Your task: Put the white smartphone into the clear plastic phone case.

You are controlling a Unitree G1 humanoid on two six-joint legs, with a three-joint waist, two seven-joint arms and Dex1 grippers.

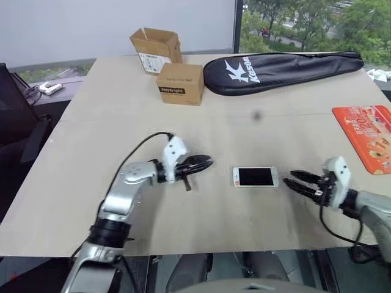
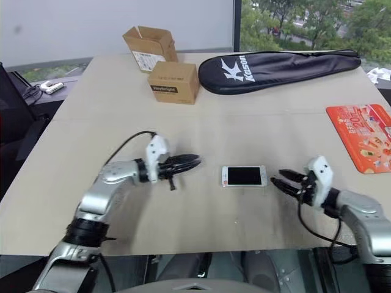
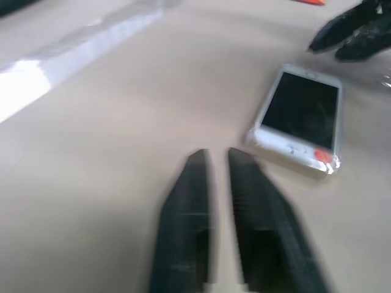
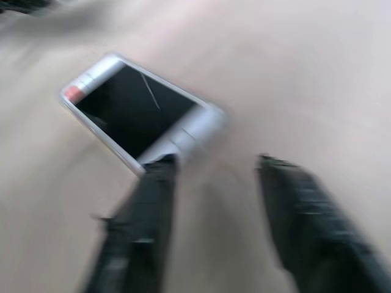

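The white smartphone (image 1: 255, 177) lies between parted pincers, left pincer (image 1: 200, 163) at nine o'clock, right pincer (image 1: 298, 182) at three; its slick edges may be nudged askew.

Left arm bent at the elbow, forearm angled inward across the tabletop (image 1: 79, 183), wrist low. Left gripper (image 1: 206, 163) pointing toward the right side, fingers (image 3: 189, 226) slightly parted with a narrow gap, holding nothing. Right arm reaching in from the right edge, forearm low, wrist turned inward. Right gripper (image 1: 292, 180) pointing toward the left, fingers (image 4: 143, 226) spread apart, empty. Both grippers facing each other, well apart, just above the tabletop.
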